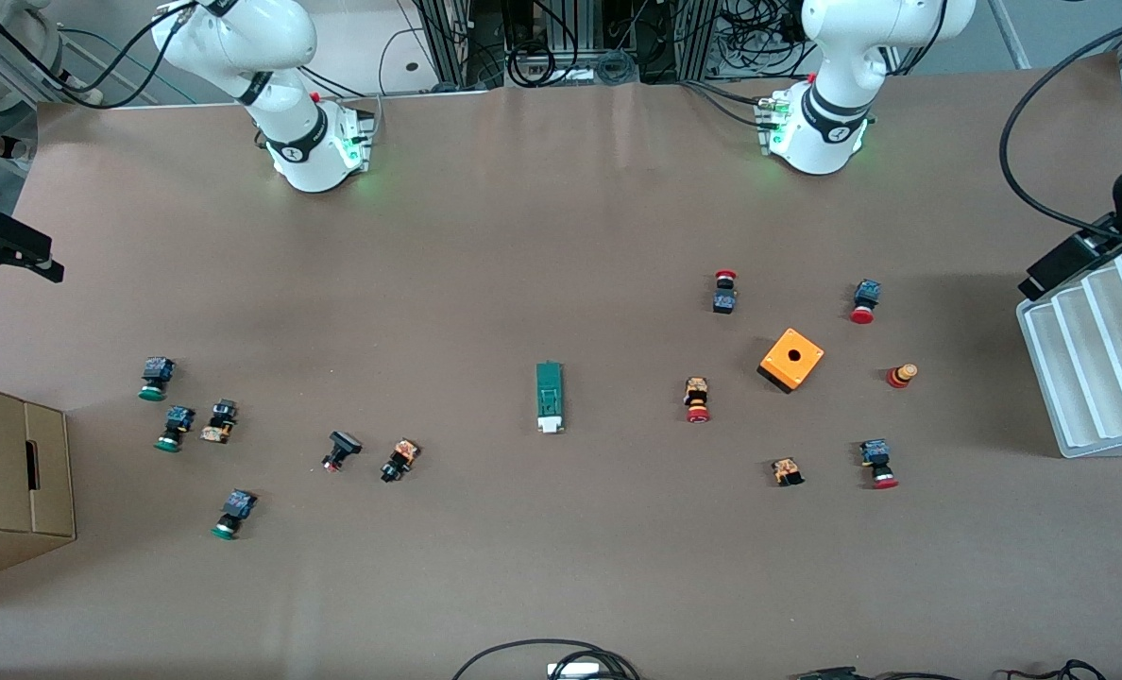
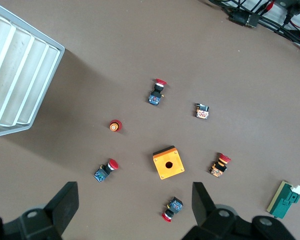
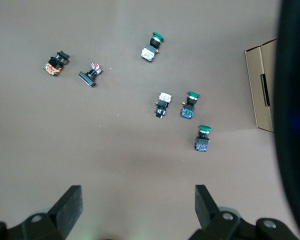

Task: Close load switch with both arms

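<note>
A cardboard box (image 1: 13, 477) sits at the right arm's end of the table, green-capped buttons (image 1: 188, 425) scattered beside it. The right gripper (image 3: 135, 212) hangs high over that cluster, fingers spread wide, holding nothing. Mid-table lies the load switch (image 1: 550, 398), a narrow green-and-white piece, clear of both arms; whether it is open or closed cannot be told. Toward the left arm's end, red-capped buttons (image 1: 698, 399) ring an orange box (image 1: 791, 359), near a white rack (image 1: 1095, 359). The left gripper (image 2: 135, 212) hangs over them, equally wide and bare. Any work on the switch calls for both arms to reach mid-table.
</note>
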Tool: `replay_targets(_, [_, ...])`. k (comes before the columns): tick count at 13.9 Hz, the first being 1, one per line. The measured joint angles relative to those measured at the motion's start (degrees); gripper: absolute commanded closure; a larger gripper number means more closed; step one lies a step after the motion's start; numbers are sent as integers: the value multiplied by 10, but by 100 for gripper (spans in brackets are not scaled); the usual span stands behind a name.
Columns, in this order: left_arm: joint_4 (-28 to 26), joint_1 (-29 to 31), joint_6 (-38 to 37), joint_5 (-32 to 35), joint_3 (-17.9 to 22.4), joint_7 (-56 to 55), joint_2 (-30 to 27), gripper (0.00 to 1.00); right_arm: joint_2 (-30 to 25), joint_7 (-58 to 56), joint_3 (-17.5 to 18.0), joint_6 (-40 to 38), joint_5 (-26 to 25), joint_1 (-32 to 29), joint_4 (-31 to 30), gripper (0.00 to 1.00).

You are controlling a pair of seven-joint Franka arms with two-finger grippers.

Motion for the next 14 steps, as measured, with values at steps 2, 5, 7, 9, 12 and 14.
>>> replay_targets(2, [0, 17, 0, -2, 0, 64, 1, 0, 0, 0, 0, 0, 0, 0, 0, 0])
replay_targets(5, [1, 34, 0, -4, 0, 103, 1, 0, 0, 0, 0, 0, 0, 0, 0, 0])
replay_targets(7, [0, 34, -1, -5, 0, 107, 4, 0, 0, 0, 0, 0, 0, 0, 0, 0])
replay_targets(9, [-1, 34, -1, -5, 0, 109, 14, 0, 0, 0, 0, 0, 0, 0, 0, 0])
replay_targets(12, [-2, 34, -5, -5, 0, 110, 24, 0, 0, 0, 0, 0, 0, 0, 0, 0])
replay_targets(14, [-1, 34, -11, -5, 0, 110, 24, 0, 0, 0, 0, 0, 0, 0, 0, 0])
